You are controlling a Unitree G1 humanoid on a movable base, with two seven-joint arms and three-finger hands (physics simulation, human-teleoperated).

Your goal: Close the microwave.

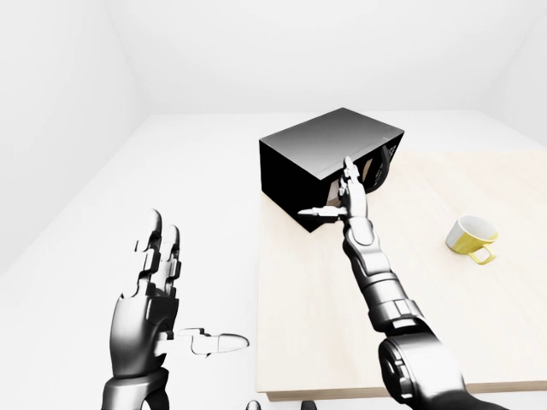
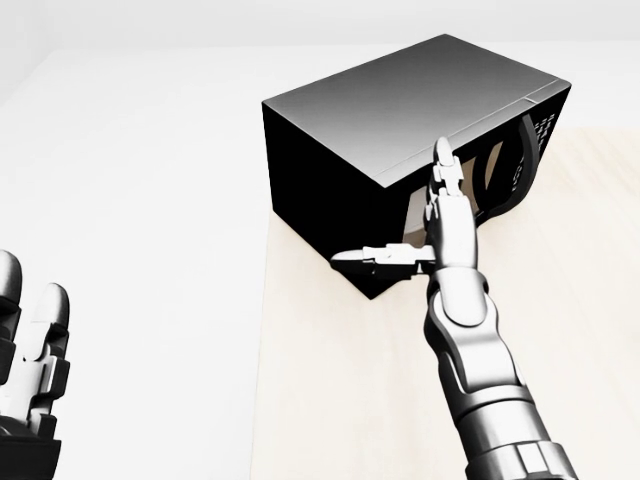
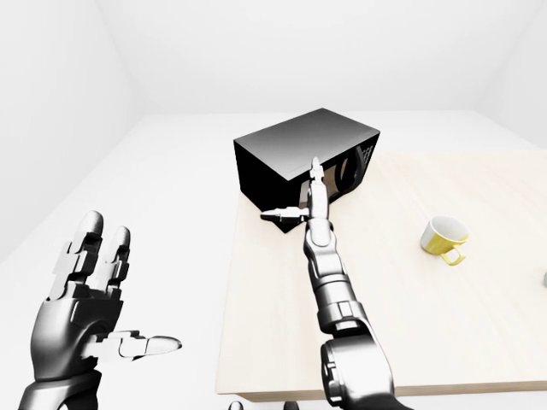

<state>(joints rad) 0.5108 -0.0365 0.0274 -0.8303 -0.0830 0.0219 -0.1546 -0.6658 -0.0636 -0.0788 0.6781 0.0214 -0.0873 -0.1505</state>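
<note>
head view looks down close — both eye views wider, sharing the microwave (image 1: 329,158).

Microwave (image 1: 329,154) on the table (image 1: 325,342) (left end); mug (image 1: 471,238) well right.

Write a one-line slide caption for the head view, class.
Right hand pressed flat against the door of the black microwave, which sits nearly shut on the pale wooden table.

Pale wooden table (image 1: 342,342) bearing black microwave (image 1: 316,154) and upright yellow mug (image 1: 472,237).
</note>
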